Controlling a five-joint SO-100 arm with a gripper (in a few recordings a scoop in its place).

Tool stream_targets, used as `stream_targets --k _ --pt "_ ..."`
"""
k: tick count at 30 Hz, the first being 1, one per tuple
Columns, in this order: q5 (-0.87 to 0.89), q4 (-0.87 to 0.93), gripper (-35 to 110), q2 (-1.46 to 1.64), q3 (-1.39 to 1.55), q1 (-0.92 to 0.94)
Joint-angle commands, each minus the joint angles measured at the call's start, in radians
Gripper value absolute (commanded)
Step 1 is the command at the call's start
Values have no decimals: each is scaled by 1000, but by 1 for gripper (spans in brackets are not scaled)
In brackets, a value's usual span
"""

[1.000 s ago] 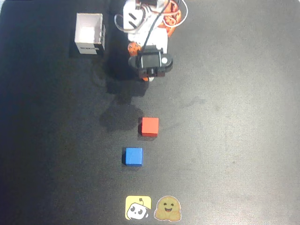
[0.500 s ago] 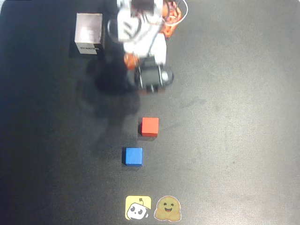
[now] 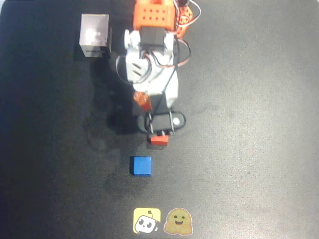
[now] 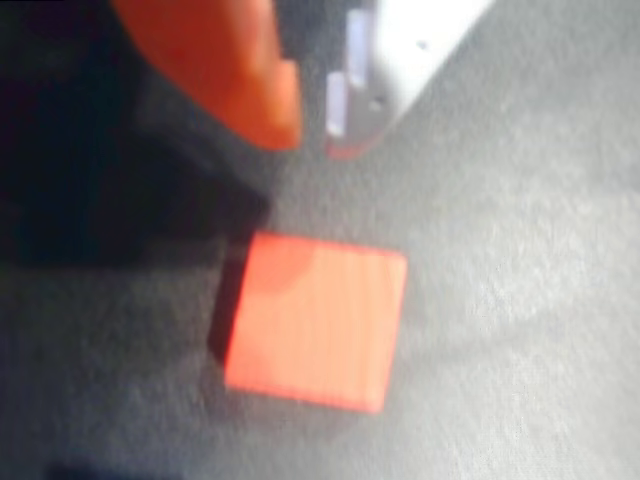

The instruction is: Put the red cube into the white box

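A: Where is the red cube (image 4: 315, 320) right now?

B: It sits flat on the dark tabletop (image 3: 249, 124), just ahead of the arm. In the overhead view the gripper (image 3: 159, 130) hangs over it, so only the cube's near strip peeks out from under the wrist. The blue cube (image 3: 141, 166) lies near it, apart and further from the arm's base. The white box (image 3: 94, 36) stands well apart, in the upper left corner of that view.

A: And the jaws?

B: Nearly together in the wrist view: the orange finger (image 4: 230, 80) and the white one (image 4: 400, 60) show a narrow gap between their tips. They hold nothing, and the cube lies below them, untouched. That gap looks narrower than the cube, so I judge they must part before coming down.

A: How will the cube handle?

B: My guess is light and stiff: a small solid block with plain matte faces, nothing to crush or spill. Matte sides should give fair friction, though flat hard faces can slip or twist if pinched off-centre.

A: So where to take hold?

B: On two opposite side faces, around mid-height, jaws square to them. The cube looks slightly turned in the wrist view, so a corner pinch is the risk
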Motion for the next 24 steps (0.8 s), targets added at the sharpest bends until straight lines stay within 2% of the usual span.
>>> stream_targets --k 1,15,24 --pt "12 -38 6 -23 -52 -11" --pt "51 -127 22 -123 -52 -67" --pt "54 -155 22 -193 -52 -57"
